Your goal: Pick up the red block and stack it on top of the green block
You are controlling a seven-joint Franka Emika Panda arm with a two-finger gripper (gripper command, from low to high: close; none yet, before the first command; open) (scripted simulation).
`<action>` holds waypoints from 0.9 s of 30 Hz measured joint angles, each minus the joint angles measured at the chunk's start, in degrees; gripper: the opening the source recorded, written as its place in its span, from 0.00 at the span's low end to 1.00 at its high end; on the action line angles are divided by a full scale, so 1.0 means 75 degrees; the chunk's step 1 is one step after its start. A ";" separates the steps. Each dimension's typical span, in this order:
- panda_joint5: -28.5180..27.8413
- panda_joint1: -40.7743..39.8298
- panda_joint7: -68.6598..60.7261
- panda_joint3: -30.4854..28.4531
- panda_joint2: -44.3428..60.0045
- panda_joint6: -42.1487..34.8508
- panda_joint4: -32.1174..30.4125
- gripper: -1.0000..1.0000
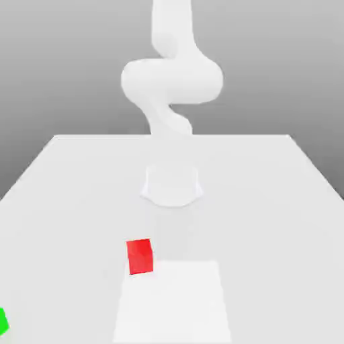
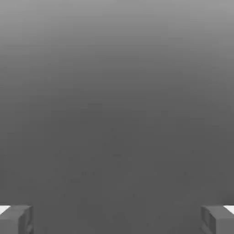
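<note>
My gripper (image 2: pixel 117 220) stands spread to its widest, nothing between the jaws. In the hand view the two grey fingertips (image 2: pixel 16 219) sit far apart with bare grey ground between them.

Exterior view: my white arm (image 1: pixel 171 77) rises at the far side of the white table (image 1: pixel 269 201), at 12 o'clock from the table's middle.

The red block (image 1: pixel 140 256) rests flat on the table, at about 7 o'clock from the arm's base and just beside the corner of a brighter white patch (image 1: pixel 175 302) on the tabletop.

The green block (image 1: pixel 3 322) lies at roughly 8 o'clock from the red one, well apart from it, cut off by the exterior view's left edge near the table's near corner.

The blocks do not touch. I touch neither.
</note>
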 joint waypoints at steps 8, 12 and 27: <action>-0.0546 -0.0212 -0.0826 -0.0328 0.1711 0.1403 -0.1971 0.50; -0.0674 -0.0299 -0.1399 -0.0704 0.2595 0.2146 -0.3028 0.50; 0.0962 -0.0995 -0.3748 -0.0391 0.6882 0.5626 -0.4262 0.50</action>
